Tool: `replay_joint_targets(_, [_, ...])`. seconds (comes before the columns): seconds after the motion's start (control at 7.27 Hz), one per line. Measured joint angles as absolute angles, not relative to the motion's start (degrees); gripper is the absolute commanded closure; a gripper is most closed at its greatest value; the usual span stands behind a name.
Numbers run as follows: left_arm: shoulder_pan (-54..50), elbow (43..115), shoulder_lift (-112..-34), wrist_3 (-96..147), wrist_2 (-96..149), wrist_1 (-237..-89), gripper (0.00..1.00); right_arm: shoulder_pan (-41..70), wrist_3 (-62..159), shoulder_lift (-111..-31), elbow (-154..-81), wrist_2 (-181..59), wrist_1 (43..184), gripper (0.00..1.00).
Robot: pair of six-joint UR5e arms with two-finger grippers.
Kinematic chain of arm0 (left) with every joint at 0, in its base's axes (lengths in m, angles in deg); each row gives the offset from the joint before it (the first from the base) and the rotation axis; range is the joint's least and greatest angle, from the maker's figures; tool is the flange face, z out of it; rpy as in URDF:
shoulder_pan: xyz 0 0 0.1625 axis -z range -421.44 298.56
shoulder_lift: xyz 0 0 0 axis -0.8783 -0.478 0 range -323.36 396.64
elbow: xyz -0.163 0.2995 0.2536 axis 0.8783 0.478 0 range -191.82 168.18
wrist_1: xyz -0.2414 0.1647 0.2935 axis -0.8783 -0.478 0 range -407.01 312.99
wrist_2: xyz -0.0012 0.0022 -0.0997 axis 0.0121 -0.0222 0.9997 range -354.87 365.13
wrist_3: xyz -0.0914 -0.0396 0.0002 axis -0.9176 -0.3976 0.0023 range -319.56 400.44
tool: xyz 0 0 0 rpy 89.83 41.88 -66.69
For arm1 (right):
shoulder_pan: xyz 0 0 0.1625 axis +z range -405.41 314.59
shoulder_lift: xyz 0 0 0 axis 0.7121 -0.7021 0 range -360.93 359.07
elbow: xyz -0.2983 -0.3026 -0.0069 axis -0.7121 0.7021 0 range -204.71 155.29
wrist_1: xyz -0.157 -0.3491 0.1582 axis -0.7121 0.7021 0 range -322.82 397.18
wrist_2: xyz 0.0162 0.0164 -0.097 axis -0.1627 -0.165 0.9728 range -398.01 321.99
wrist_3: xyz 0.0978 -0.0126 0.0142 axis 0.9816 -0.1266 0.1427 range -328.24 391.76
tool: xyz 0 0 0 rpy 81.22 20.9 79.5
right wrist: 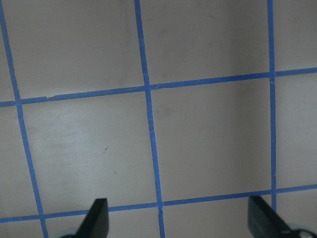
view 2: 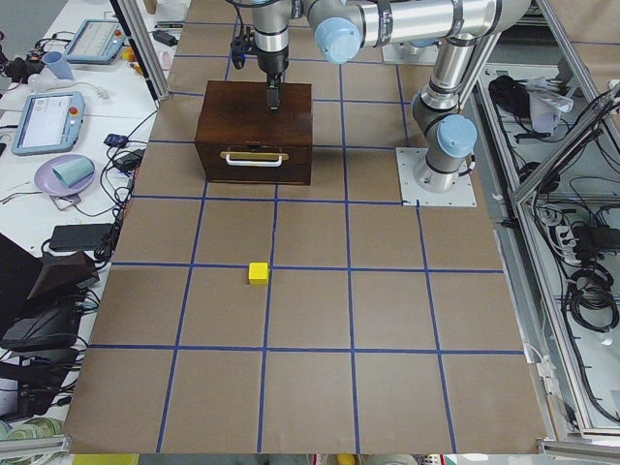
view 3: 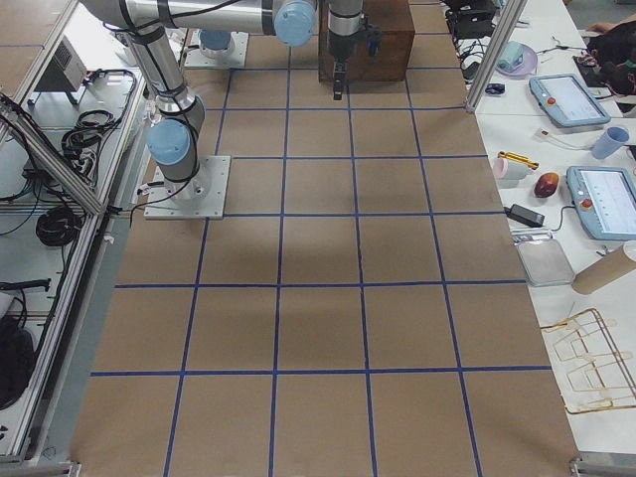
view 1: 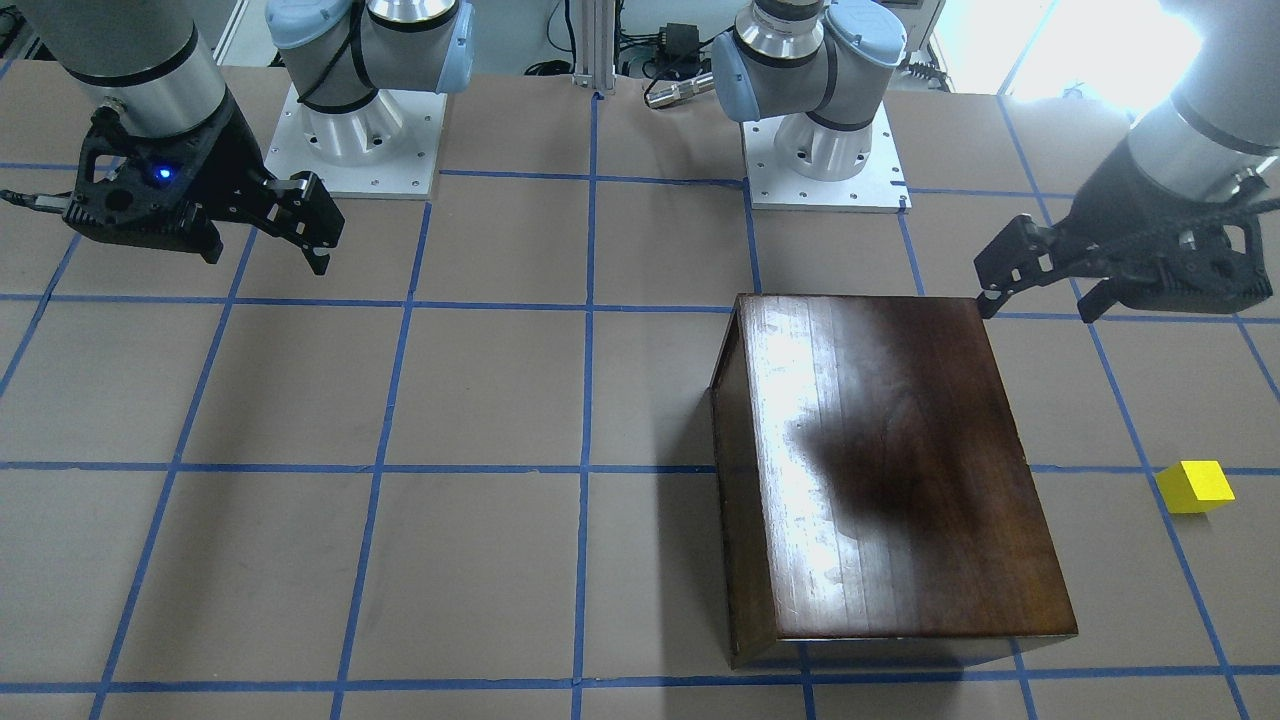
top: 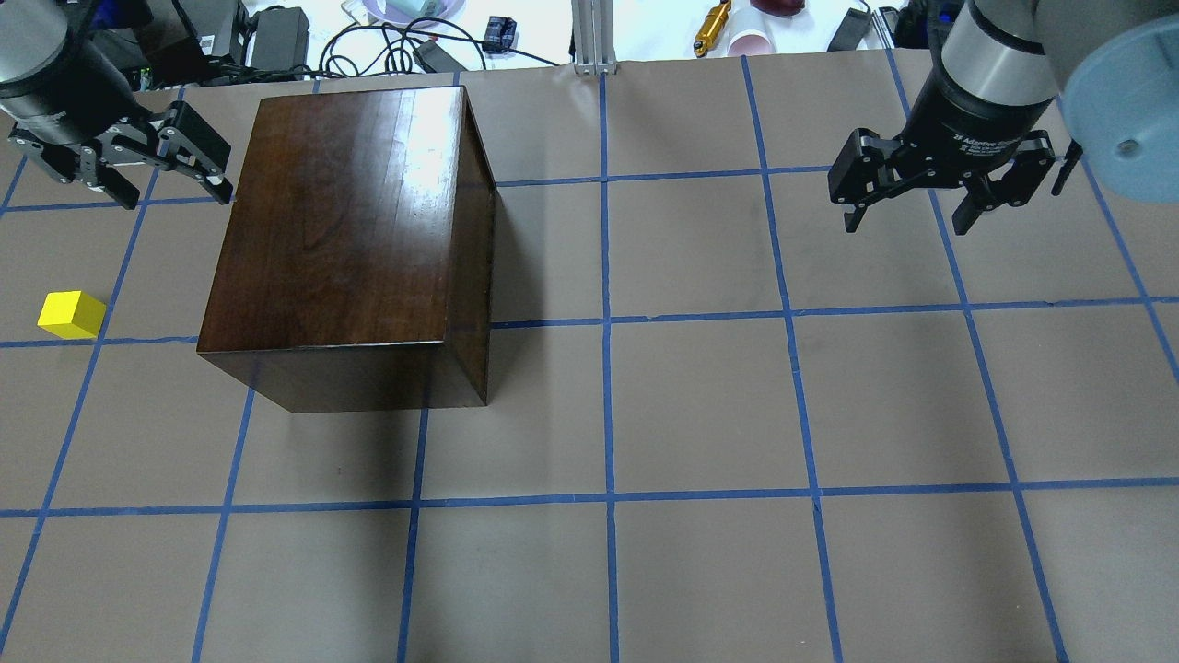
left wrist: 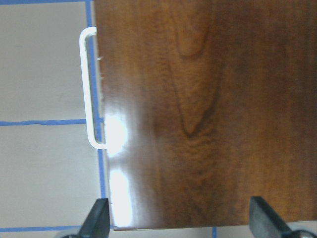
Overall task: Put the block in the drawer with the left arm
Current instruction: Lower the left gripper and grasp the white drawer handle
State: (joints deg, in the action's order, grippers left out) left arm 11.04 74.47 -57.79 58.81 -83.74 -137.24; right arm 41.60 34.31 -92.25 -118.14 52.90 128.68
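Note:
The yellow block (top: 71, 314) lies on the table to the left of the dark-brown wooden box (top: 350, 221); it also shows in the front view (view 1: 1194, 487) and the left side view (view 2: 258, 274). The drawer is shut in the box, with its front panel and white handle (view 2: 252, 158) facing the block; the handle also shows in the left wrist view (left wrist: 89, 89). My left gripper (top: 175, 195) is open and empty, hovering above the box. My right gripper (top: 907, 226) is open and empty, high over bare table on the right (view 1: 265, 258).
The table (top: 700, 405) is brown with a blue tape grid. The two arm bases (view 1: 355, 140) (view 1: 825, 150) stand at the robot's edge. Cables, cups and tablets lie beyond the far edge (top: 387, 37).

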Motion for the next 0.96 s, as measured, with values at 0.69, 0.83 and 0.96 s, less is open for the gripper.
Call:
replay_joint_targets(0.69, [2.32, 74.27, -65.20, 67.15, -84.53, -136.24, 0.00, 41.61, 34.31, -92.24, -118.14, 52.92, 128.68, 0.00])
replay_joint_targets(0.83, [1.55, 74.43, -66.42, 67.82, -83.68, -136.00, 0.00, 41.61, 34.31, -92.24, -118.14, 52.91, 128.68, 0.00])
replay_joint_targets(0.96, [0.83, 74.75, -67.57, 68.18, -81.55, -135.62, 0.00, 41.61, 34.31, -92.24, -118.14, 52.94, 128.68, 0.00])
